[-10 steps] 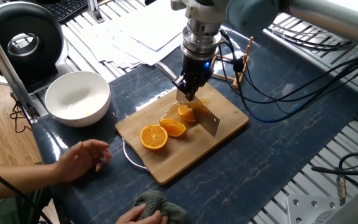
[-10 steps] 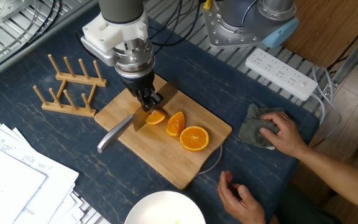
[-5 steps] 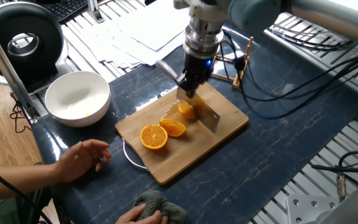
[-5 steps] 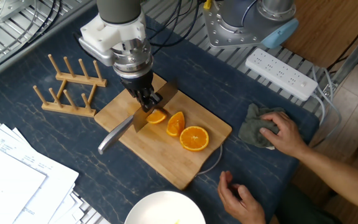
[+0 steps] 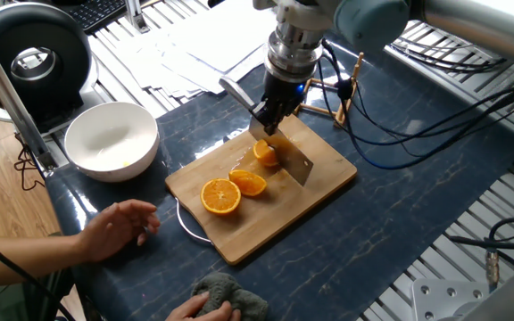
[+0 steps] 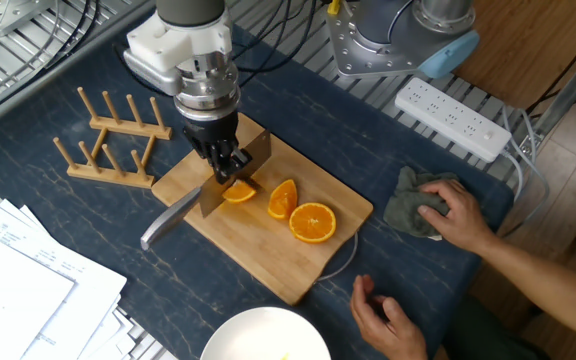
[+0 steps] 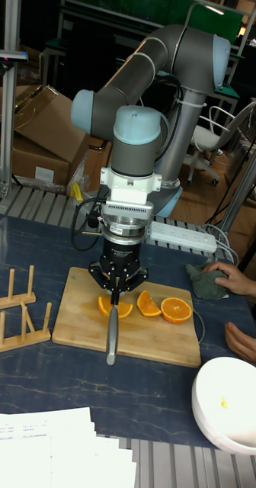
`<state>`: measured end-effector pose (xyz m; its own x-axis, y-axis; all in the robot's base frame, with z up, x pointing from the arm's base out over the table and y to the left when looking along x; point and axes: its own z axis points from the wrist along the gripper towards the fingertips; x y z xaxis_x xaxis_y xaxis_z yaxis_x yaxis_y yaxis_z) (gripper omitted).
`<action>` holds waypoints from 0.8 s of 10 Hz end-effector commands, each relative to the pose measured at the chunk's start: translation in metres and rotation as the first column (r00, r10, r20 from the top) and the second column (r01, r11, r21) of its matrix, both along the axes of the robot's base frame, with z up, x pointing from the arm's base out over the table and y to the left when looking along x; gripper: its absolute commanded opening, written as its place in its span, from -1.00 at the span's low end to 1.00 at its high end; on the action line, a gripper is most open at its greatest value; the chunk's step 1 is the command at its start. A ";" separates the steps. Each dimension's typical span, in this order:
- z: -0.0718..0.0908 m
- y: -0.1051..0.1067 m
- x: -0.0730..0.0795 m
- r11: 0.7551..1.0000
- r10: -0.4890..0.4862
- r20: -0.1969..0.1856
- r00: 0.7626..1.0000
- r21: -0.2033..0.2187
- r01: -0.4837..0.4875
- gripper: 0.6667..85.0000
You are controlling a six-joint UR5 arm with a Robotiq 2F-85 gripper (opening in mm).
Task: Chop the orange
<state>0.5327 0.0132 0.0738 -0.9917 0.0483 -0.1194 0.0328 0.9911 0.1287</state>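
The robot's black two-finger hand [image 6: 226, 166] grips a steel cleaver [image 6: 233, 176]. Its blade meets the chunky bright orange piece [image 6: 238, 191]. The piece sits flesh-up, apparently, lying long along the bamboo cutting board [image 6: 268, 262].

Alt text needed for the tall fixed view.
A robot arm's tool holds a knife over an orange piece on a wooden cutting board. A wedge and round half lie beside it.

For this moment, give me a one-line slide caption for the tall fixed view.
Tool holds a knife over the orange on the board, beside a wedge and a half.
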 end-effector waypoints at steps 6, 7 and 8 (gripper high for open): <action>0.008 -0.003 0.005 1.000 0.012 0.023 1.000 0.023 -0.012 -0.98; 0.006 -0.005 0.004 1.000 0.025 0.018 1.000 0.013 -0.025 -0.98; 0.009 -0.008 0.001 1.000 0.028 0.006 1.000 0.007 -0.028 -0.98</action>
